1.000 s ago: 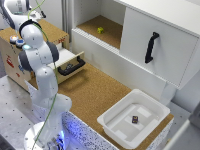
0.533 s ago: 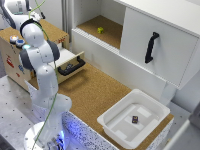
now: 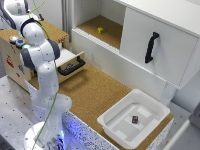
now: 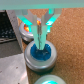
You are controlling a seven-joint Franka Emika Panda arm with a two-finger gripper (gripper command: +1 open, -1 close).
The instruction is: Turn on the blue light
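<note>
In the wrist view the blue light (image 4: 43, 57) is a small round puck with a deep blue cap and a pale rim, directly under my gripper (image 4: 40, 47). The gripper is shut, its fingers pressed together, and their tips are just above the blue cap. I cannot tell whether the cap is lit. In the exterior view the blue light (image 3: 20, 43) sits on top of the wooden box (image 3: 12, 65) at the exterior view's left. The arm's own links mostly hide the gripper there.
An orange and a pale teal-green button (image 4: 25, 27) (image 4: 50, 80) flank the blue one. An open drawer (image 3: 70, 65) juts from the box. A cabinet door with a black handle (image 3: 151, 47), a white tub (image 3: 112, 122) holding a small dark object (image 3: 135, 119), and a yellow-green item (image 3: 100, 30) are also in view.
</note>
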